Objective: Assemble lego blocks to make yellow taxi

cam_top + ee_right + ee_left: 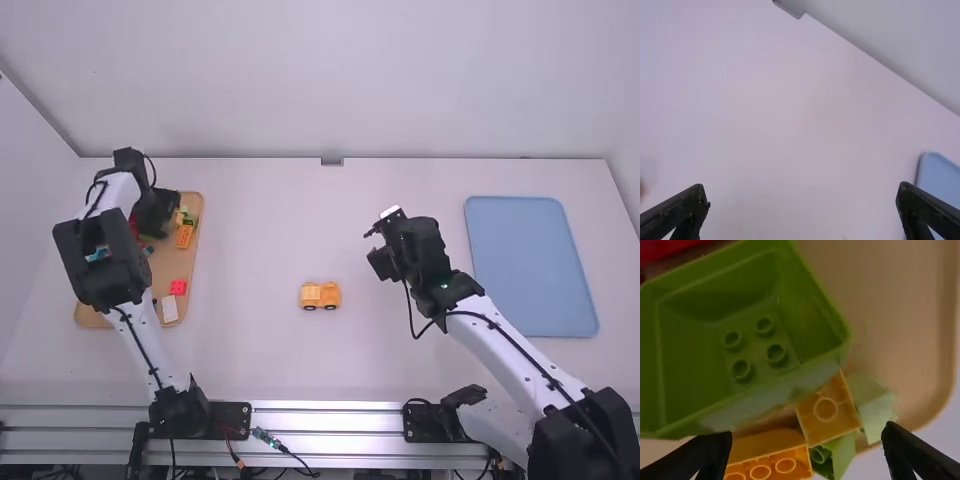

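Left gripper (807,431) and right gripper (804,188) both had fingers apart; the square orange brick (827,410) seemed light, rigid, slightly slippery, best pinched across opposite side walls

A yellow-orange block car (319,295) stands upright on the table (262,225), loose coloured blocks (184,236) on a tray (176,264).

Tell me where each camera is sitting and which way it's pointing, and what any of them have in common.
High view: above and behind the arms, facing forward and down over the white table; both arms show.
Left wrist view: on the left arm's wrist, facing down at the green block and tan tray; the left gripper's two fingers show.
Right wrist view: on the right arm's wrist, facing the table and its far edge; the right gripper shows.
Shared: high and right wrist views both show the blue tray.
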Robot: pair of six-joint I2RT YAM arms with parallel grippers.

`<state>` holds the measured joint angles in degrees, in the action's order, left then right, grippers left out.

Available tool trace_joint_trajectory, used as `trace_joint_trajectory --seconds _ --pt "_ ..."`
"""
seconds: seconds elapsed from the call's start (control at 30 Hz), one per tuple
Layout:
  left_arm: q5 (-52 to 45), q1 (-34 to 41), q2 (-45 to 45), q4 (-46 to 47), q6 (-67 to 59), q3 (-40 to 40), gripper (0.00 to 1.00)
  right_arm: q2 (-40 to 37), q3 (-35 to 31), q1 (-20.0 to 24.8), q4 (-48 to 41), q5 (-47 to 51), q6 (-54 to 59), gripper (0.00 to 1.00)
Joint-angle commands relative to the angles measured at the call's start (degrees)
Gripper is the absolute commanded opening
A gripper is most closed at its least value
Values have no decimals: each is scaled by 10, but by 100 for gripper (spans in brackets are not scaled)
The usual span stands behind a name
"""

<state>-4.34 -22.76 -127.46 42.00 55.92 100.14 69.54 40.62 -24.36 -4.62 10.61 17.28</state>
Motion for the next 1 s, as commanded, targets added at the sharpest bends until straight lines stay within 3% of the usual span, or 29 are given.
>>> trace_joint_trajectory --seconds 0.0,0.1,0.33,0.5,0.87,0.97 --pt "3 3 -4 -15 14 -21 77 3 -1 0 -3 -1 -3 99" --pt "4 3 -4 -25 14 -29 71 3 -1 0 -2 -1 -3 99" --pt "4 3 -4 -24 15 -38 70 3 -1 0 -4 -1 -3 99" --pt "4 2 -4 -7 16 -38 55 3 -1 0 -5 -1 -3 99" --pt "23 3 -4 -9 11 -38 54 3 -1 0 -8 -1 -3 99" --pt "23 3 -4 -11 -2 -38 47 3 -1 0 -8 -1 -3 99"
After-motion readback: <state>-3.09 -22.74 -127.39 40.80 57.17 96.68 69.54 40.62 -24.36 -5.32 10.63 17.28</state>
